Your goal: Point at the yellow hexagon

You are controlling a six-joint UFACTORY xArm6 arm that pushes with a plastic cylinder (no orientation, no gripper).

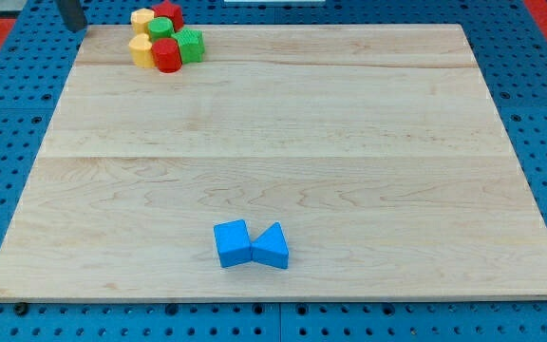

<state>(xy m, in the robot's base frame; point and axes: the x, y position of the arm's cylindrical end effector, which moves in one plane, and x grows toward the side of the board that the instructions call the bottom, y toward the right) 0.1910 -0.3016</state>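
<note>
my tip [76,27] rests at the worktop [273,142] top-left corner, left of the yellow hexagon [141,18] in the block cluster; only the tip of my hand shows.

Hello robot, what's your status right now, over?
My tip at the view's top left, left of the cluster. Yellow hexagon untouched, packed against red and green blocks. Path clear.

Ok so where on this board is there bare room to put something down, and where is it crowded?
Most of the wooden board is bare: the whole middle and the view's right, between the top-left cluster and the two blue blocks near the bottom edge. It is crowded at the view's top left, where yellow, red and green blocks touch. My tip sits just left of them.
</note>
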